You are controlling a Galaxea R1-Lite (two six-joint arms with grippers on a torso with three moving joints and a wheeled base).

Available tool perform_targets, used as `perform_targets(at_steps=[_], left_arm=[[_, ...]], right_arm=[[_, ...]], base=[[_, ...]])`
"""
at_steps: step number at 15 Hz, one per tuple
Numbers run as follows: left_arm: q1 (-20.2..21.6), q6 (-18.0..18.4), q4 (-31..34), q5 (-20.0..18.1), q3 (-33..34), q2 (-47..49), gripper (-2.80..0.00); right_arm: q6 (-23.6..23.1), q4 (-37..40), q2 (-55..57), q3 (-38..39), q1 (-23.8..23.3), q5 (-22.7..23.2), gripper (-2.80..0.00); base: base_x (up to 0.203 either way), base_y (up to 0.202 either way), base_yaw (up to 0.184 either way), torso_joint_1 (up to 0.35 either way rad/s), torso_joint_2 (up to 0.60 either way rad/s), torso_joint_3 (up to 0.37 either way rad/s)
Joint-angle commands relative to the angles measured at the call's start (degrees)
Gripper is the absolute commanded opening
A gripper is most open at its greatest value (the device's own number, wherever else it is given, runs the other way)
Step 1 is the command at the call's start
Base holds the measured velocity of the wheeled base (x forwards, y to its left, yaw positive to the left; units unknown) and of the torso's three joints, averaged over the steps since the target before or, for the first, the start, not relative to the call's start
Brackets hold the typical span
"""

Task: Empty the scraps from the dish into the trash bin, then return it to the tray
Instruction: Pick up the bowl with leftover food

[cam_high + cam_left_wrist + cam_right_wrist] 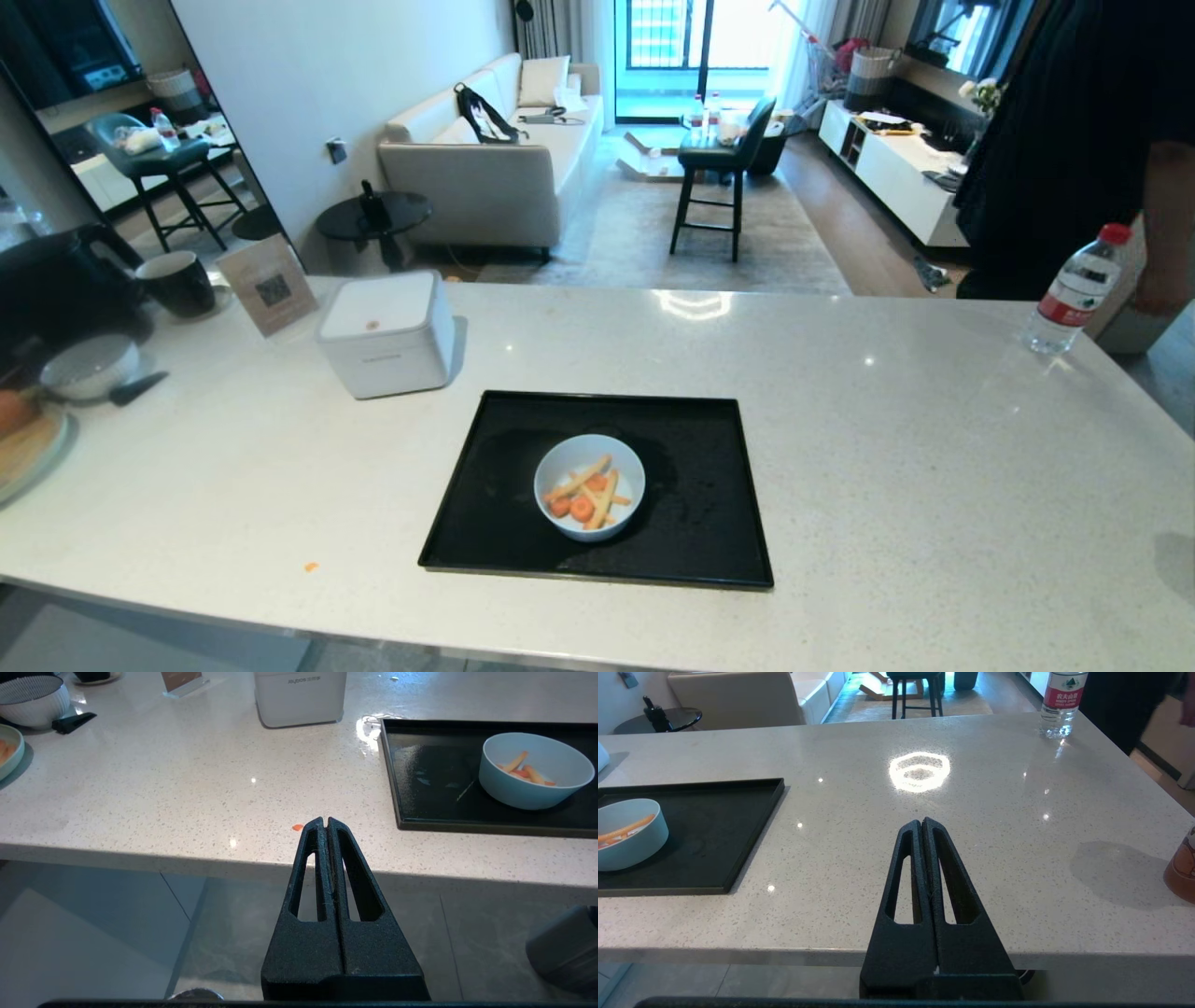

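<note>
Pale-blue dish sits mid-tray on the desk, holding the scraps. Left tool and right tool hang at the desk's near edge, fingers pressed together, empty.

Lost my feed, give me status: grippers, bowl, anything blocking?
Left gripper and right gripper shut, empty, short of the counter. Bowl with scraps sits on tray. Nothing blocking; bin on the floor.
</note>
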Motion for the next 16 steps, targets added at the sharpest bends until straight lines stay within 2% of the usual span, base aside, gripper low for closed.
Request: perform_targets(at_steps=[1,4,7,13,16], left_arm=[[0.00,0.00,0.46,0.02,-0.19,-0.02,-2.80],[0.00,0.21,4.35,-0.35,-3.04,0.95,-2.80],[-0.06,0.23,11.04,-0.80,-9.73,6.27,-2.80],[-2.17,0.34,11.95,-0.62,-15.14,18.51,-2.80],[-3.85,2.18,11.94,-0.62,-19.39,26.08,-2.80]], right_arm=[[0.03,-0.07,0.00,0.00,0.00,-0.01,-2.80],[0.03,-0.07,0.00,0.00,0.00,-0.01,-2.80],[0.03,-0.07,0.00,0.00,0.00,-0.01,-2.80],[0.03,-0.07,0.00,0.00,0.00,-0.01,-2.80],[0.03,-0.07,0.00,0.00,0.00,-0.01,-2.80]], base=[[0.000,0.000,0.000,0.000,0.00,0.000],[0.000,0.000,0.000,0.000,0.00,0.000],[0.000,0.000,0.000,0.000,0.00,0.000],[0.000,0.000,0.000,0.000,0.00,0.000],[0.000,0.000,0.000,0.000,0.00,0.000]])
